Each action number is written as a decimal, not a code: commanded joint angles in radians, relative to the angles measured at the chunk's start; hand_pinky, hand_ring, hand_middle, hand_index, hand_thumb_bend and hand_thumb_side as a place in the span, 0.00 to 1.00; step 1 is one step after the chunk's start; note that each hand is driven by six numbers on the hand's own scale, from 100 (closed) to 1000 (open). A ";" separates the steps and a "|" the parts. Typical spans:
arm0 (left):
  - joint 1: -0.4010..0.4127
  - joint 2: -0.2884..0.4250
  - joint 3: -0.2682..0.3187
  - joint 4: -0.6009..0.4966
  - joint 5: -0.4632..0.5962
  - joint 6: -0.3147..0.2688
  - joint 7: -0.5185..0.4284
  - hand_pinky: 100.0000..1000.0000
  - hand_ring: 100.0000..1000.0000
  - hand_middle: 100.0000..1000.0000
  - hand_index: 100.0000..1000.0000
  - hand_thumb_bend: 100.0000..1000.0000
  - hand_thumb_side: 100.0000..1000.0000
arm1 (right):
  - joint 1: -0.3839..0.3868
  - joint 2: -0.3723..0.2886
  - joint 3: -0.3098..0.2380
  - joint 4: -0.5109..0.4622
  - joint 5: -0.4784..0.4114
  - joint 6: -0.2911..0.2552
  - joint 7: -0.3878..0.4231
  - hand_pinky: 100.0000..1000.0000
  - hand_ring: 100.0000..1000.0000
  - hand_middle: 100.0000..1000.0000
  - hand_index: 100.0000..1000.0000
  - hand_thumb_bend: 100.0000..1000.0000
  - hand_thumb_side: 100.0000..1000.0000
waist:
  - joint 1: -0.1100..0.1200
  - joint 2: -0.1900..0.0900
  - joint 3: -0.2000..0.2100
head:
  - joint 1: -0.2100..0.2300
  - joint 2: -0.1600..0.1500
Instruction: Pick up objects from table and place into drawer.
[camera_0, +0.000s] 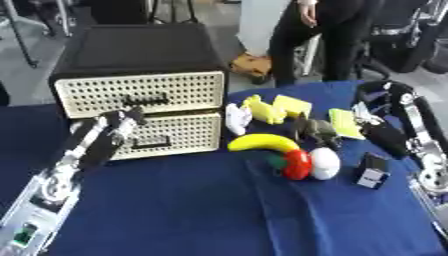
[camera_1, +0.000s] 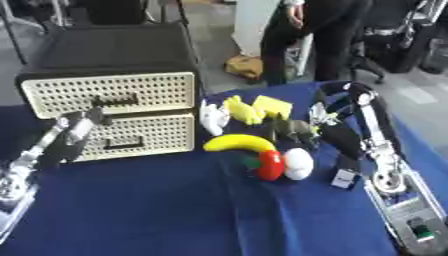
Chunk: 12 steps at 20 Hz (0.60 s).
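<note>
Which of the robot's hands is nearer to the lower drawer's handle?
Left. The left hand sits at the cabinet front, just left of the lower drawer handle. The right hand is far across the table, beyond the banana.

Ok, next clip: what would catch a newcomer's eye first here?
Probably the bright cluster of small things in the middle of the blue table: a yellow banana, a red round thing and a white one touching beside it. Next, the black cabinet at the back left with two cream perforated drawers, both shut, the left hand raised in front of the lower one. The right hand hangs at the right edge.
</note>
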 joint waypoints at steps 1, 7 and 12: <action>0.023 0.023 0.053 -0.089 0.062 -0.003 0.029 0.00 0.00 0.06 0.66 0.22 1.00 | -0.002 -0.008 -0.017 -0.036 -0.021 -0.006 -0.007 0.38 0.50 0.61 0.70 0.00 0.54 | 0.003 -0.013 0.002 | -0.007 0.004; 0.099 0.033 0.108 -0.142 0.120 -0.018 0.093 0.00 0.00 0.05 0.66 0.22 1.00 | 0.034 0.003 -0.021 -0.071 -0.059 -0.014 -0.019 0.37 0.49 0.60 0.70 0.00 0.58 | 0.008 -0.018 0.010 | -0.008 0.012; 0.134 0.026 0.135 -0.140 0.144 -0.030 0.130 0.00 0.00 0.05 0.66 0.21 1.00 | 0.060 0.013 -0.017 -0.093 -0.101 -0.029 -0.020 0.36 0.48 0.59 0.70 0.00 0.60 | 0.009 -0.021 0.014 | -0.003 0.018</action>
